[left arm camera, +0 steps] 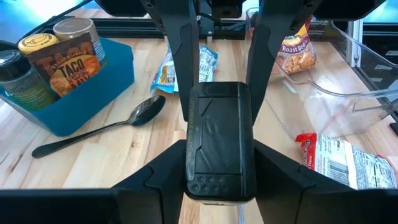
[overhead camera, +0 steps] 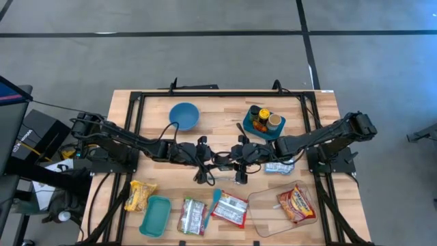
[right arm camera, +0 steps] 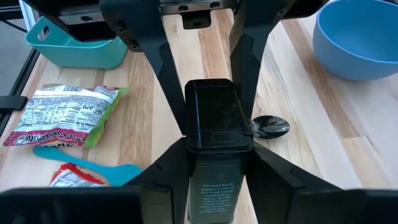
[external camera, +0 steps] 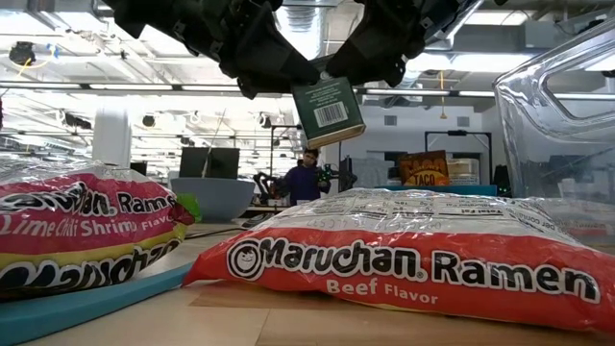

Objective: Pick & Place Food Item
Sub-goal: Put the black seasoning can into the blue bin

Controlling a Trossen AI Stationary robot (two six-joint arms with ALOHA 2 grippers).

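High view: we see both arms reaching toward the middle of the counter [overhead camera: 321,102], where the left gripper [overhead camera: 205,156] and the right gripper [overhead camera: 235,156] meet over the bare wood. Between them is a dark green tin [external camera: 329,111], a small box with a barcode on one face. In the low view the tin hangs tilted in the air, well above the ramen packs, with dark fingers on both sides of it. In the left wrist view the left gripper [left arm camera: 219,93] has its fingers at the two sides of the tin [left arm camera: 219,146], but they are opening, so it is letting go of it. In the right wrist view the right gripper [right arm camera: 205,81] is clamped on the tin [right arm camera: 217,121].

Around this point on the counter, a blue bowl [overhead camera: 184,115] stands at 11 o'clock, and a blue bin [overhead camera: 265,126] with spice jars stands at 1 o'clock. A black spoon [left arm camera: 102,127] lies just beside the bin. A clear container [overhead camera: 283,208] at 4 o'clock holds one red food bag [overhead camera: 295,203]. Two ramen packs [overhead camera: 212,210] lie at 6 o'clock, and a teal tray [overhead camera: 155,216] and a yellow bag [overhead camera: 139,194] lie at 7 o'clock.
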